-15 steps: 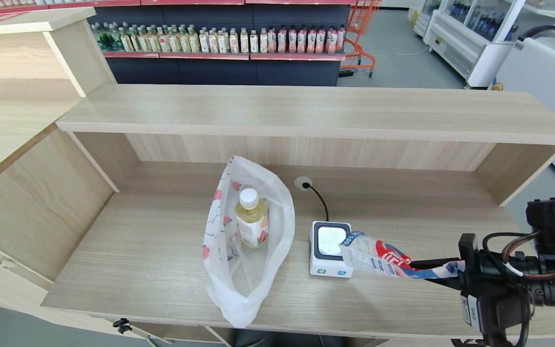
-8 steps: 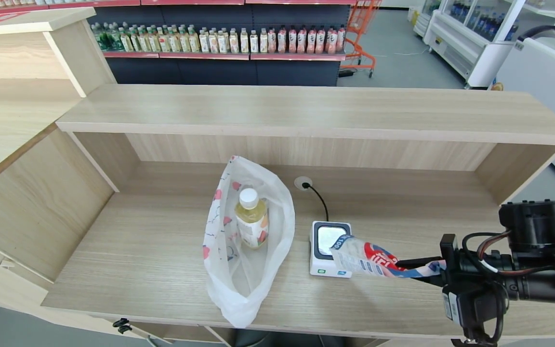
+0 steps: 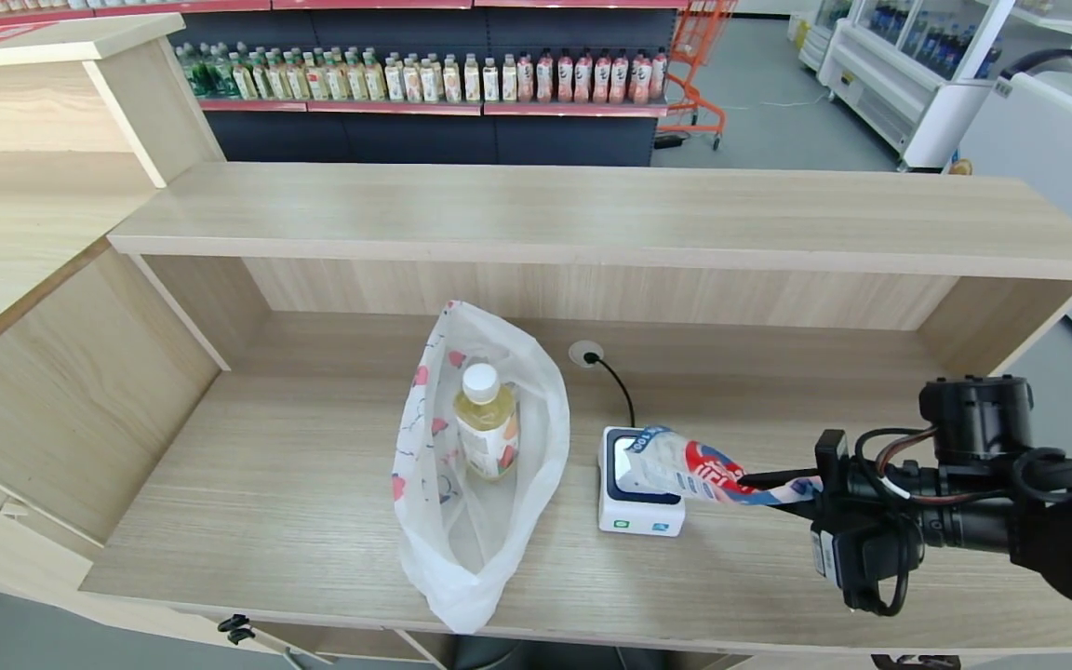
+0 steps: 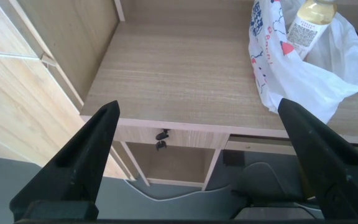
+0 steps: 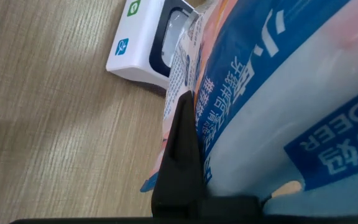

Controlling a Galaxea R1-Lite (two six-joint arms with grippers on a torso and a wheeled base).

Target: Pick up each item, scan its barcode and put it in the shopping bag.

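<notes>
Head view showed the right gripper (image 3: 771, 484) closed on one end of the snack packet (image 3: 685, 463), which stretched leftward over the barcode scanner (image 3: 640, 514), the shopping bag (image 3: 547, 437) just beyond.

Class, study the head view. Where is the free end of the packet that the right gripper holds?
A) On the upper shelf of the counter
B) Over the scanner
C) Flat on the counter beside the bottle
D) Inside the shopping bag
B: the packet, clamped in the right gripper, reaches out with its free end above the scanner, while the bottle stands alone in the shopping bag.
</notes>
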